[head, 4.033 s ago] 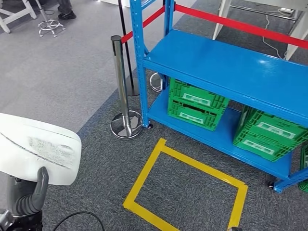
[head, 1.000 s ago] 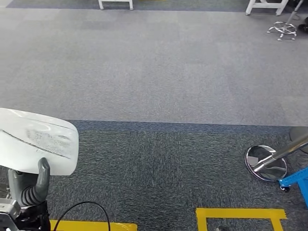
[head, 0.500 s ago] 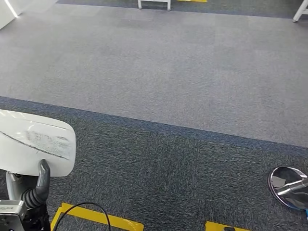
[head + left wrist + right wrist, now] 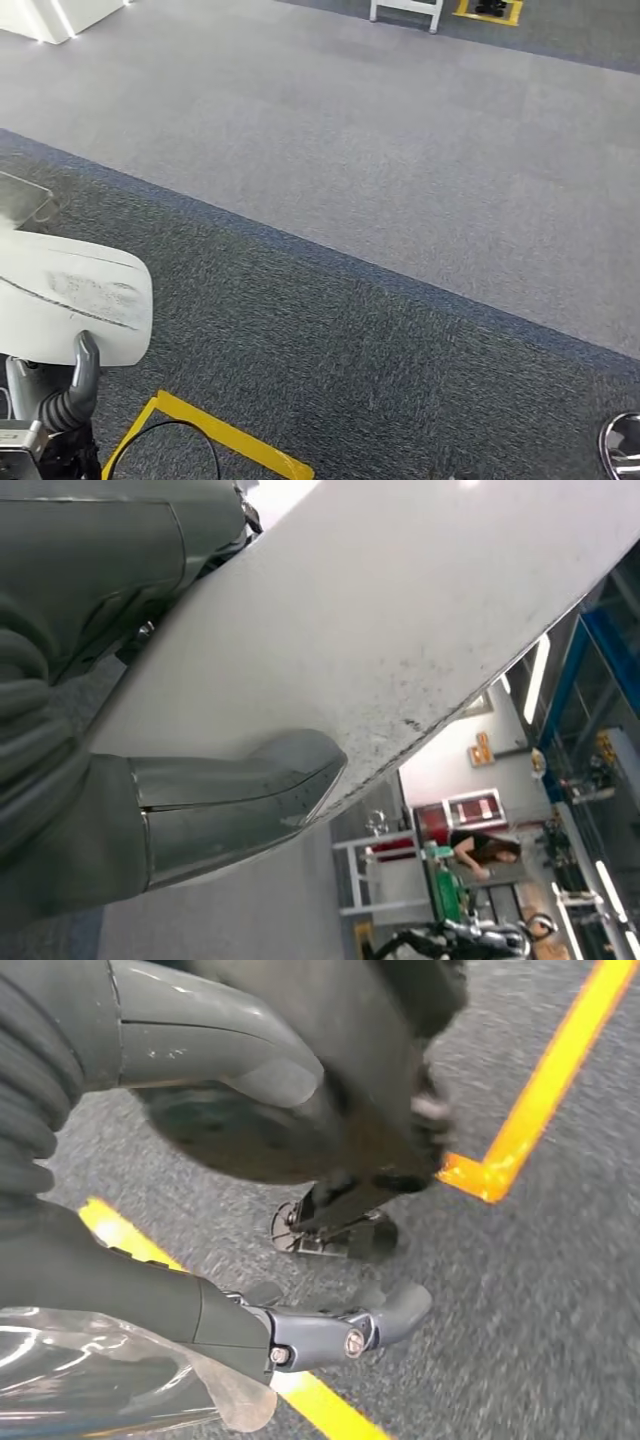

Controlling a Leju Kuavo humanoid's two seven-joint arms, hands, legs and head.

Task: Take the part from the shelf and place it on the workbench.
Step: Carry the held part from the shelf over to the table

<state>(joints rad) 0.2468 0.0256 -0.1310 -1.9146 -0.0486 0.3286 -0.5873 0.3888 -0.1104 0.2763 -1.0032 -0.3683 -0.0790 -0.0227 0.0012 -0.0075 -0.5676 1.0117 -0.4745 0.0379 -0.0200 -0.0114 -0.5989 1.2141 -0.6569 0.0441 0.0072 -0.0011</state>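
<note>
Part [image 4: 72, 300], a white curved panel, sits at eight o'clock in the head view, clamped by the left hand [image 4: 64, 395]. Right hand [image 4: 226, 1260] hangs, fingers apart. Walking jolts could loosen that edge grip.

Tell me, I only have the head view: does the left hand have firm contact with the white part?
Observer: In the left wrist view, the left hand has its thumb lying flat against the white part, with no gap showing.
Operator: And the right hand?
Observer: The right hand holds nothing; it hangs over dark carpet near yellow tape.
Operator: Anything beyond the part?
Observer: A person stands far off, seen past the part's edge.
</note>
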